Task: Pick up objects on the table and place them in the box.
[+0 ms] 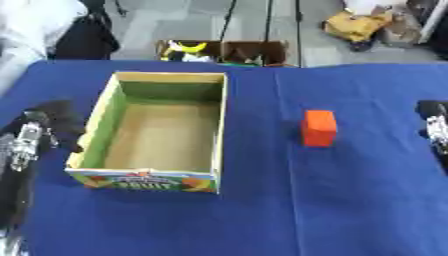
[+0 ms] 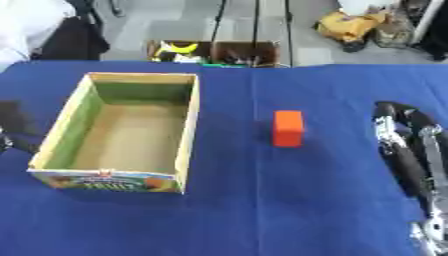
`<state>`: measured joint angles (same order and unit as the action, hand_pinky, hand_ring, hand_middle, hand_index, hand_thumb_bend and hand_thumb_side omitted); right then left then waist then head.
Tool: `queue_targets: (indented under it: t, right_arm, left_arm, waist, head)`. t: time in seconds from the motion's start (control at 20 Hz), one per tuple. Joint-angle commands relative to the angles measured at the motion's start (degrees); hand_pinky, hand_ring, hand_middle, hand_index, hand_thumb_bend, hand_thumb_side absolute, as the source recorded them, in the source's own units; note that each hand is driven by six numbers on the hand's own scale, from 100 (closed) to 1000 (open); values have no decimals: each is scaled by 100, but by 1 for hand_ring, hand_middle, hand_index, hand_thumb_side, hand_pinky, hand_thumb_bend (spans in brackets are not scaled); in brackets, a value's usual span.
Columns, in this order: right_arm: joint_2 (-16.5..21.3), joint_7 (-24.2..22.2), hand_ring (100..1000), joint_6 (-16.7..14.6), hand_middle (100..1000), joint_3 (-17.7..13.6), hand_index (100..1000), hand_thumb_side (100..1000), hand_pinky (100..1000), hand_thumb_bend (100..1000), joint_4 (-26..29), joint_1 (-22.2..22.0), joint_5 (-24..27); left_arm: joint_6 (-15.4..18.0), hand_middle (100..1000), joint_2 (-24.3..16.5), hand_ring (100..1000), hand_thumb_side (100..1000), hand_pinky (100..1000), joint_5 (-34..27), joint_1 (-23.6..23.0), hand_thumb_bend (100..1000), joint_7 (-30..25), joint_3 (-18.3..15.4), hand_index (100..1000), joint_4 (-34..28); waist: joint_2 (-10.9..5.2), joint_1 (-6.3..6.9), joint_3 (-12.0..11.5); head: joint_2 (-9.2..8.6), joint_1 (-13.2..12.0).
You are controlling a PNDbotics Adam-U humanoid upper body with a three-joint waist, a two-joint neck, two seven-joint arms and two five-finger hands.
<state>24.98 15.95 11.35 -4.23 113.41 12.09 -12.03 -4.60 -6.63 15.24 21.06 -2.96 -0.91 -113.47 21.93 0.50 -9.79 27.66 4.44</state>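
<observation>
Right now your one visible target is the orange block, standing upright on the blue table at about three o'clock from the box, well apart from it, with bare cloth between them. Nothing touches the block, so it reads as not yet picked up.

The box is a cardboard fruit carton, open side up. Its floor looks bare, which suggests the placing has hardly begun. Its long axis runs from twelve to six o'clock, so the whole mouth faces you and a drop from above should be simple.

Your right hand hovers above the table at three o'clock from the block, near it but not touching, with long fingers stretched out and holding nothing. That side looks like the natural one to reach with, since the block is nearer to it than to the other arm.

Your left hand sits at nine o'clock from the box, just beside its left wall; it carries nothing, but you cannot tell from these views how its fingers stand.

Beyond the table's twelve o'clock edge, cartons of clutter rest on the floor, outside the job.
</observation>
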Motion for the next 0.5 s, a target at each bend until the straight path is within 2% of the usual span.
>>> queue_targets:
  t: [0.05,0.25,0.5]
  right_arm:
    - [77,3,840,-1,724,-58,795,871,718,100,119,54,-29]
    - [84,1,841,3,724,-56,795,870,718,100,119,56,-29]
    - [95,-2,841,12,724,-54,795,866,718,100,119,60,-31]
  left_arm:
    - [7,618,-77,624,1000,516,4,24,100,6,-26,795,-112]
    - [9,618,-77,625,1000,516,4,27,100,0,-22,796,-112]
    - [11,618,-77,625,1000,516,3,33,100,-10,-17,796,-112]
  waist:
    - [-100,-16,-4]
    - [-101,-14,2]
    - [-101,-11,-5]
  head:
    - [-74,-11]
    - [-98,54]
    - [-89,282]
